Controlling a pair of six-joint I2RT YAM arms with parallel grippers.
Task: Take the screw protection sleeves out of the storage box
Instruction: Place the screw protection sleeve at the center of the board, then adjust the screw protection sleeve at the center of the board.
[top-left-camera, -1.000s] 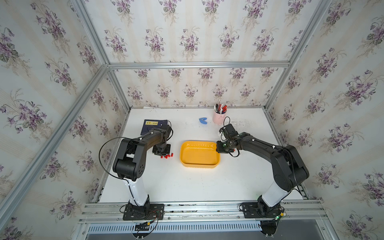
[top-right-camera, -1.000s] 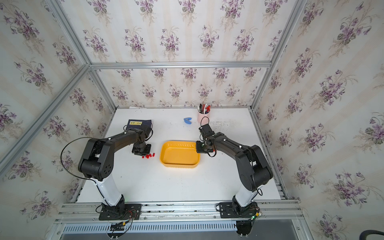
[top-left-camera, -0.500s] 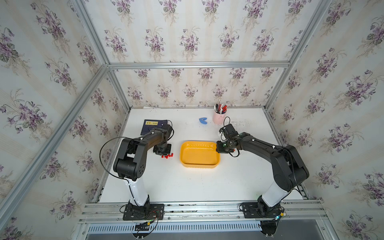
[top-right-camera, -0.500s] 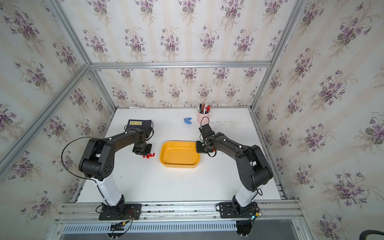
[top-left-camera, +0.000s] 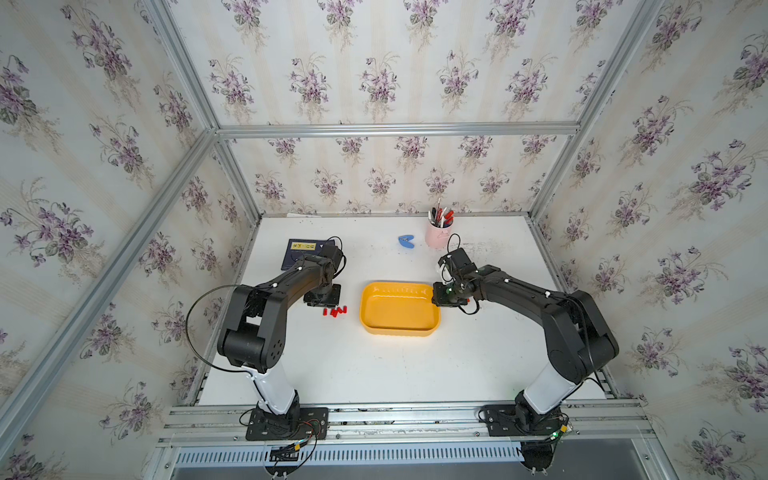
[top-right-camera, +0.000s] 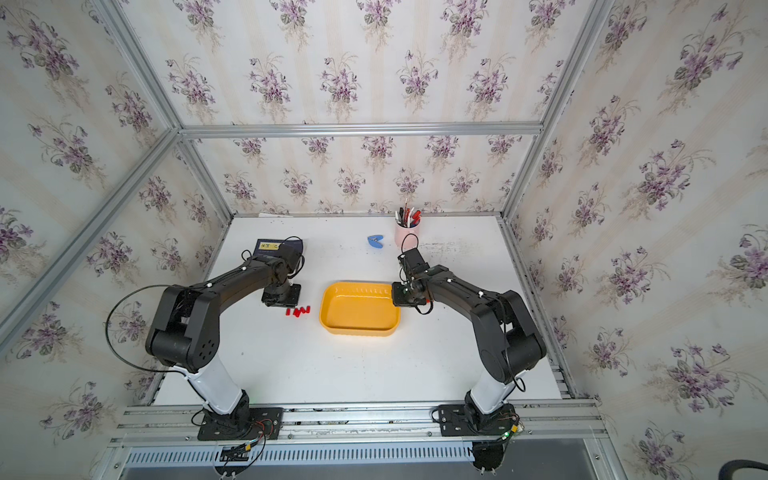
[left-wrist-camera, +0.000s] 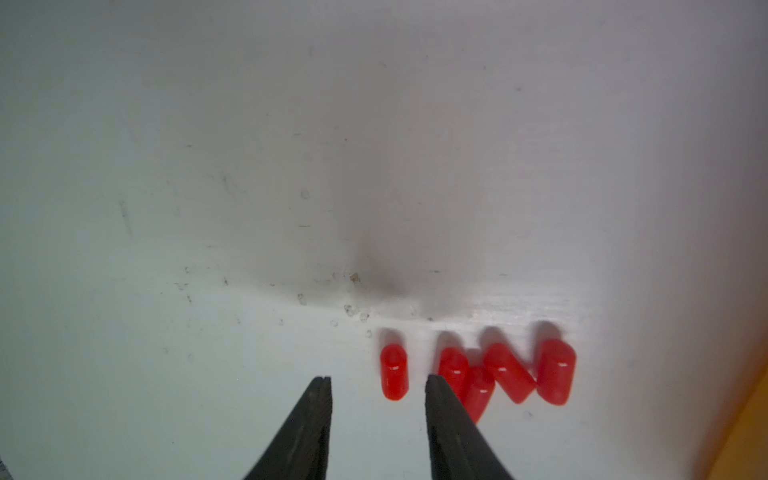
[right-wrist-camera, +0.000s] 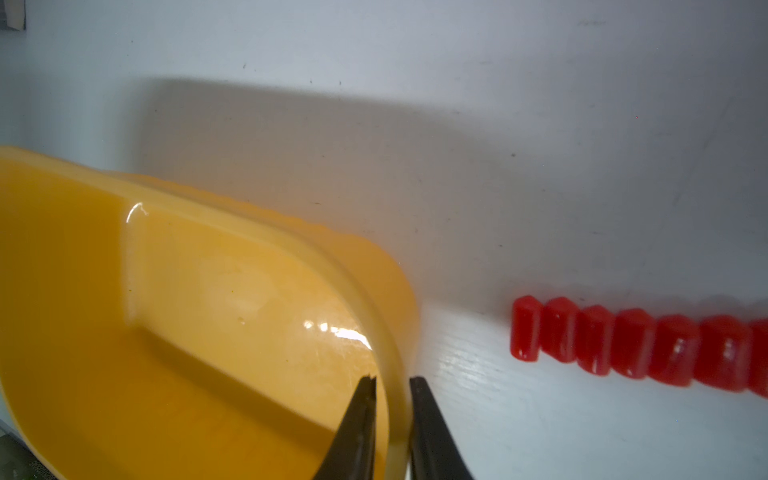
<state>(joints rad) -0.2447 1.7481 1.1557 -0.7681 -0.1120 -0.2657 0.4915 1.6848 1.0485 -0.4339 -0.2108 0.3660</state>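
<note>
The left end effector (left-wrist-camera: 377, 379) has spread its jaws — a second ago they were nearly together, now they stand well apart over the worktop (left-wrist-camera: 208, 187) and grip nothing. One of the screw protection sleeves (left-wrist-camera: 394, 376) lies loose on the worktop just past the tips — four more just beside it.

1. From my station I see walls (top-left-camera: 374, 75) on three sides, papered cream with pale stripes and purple flower sprigs.
2. Silver aluminium frame bars (top-left-camera: 395, 129) run up the corners and across the back wall.
3. The counter (top-left-camera: 395, 374) is plain white and matte, with dark scuffs and specks toward its back edge.
4. Metal rails (top-left-camera: 415, 417) line its front edge, with a slotted grey strip (top-left-camera: 374, 457) just below them.
5. The light is soft and even, and shadows on the counter are faint.
</note>
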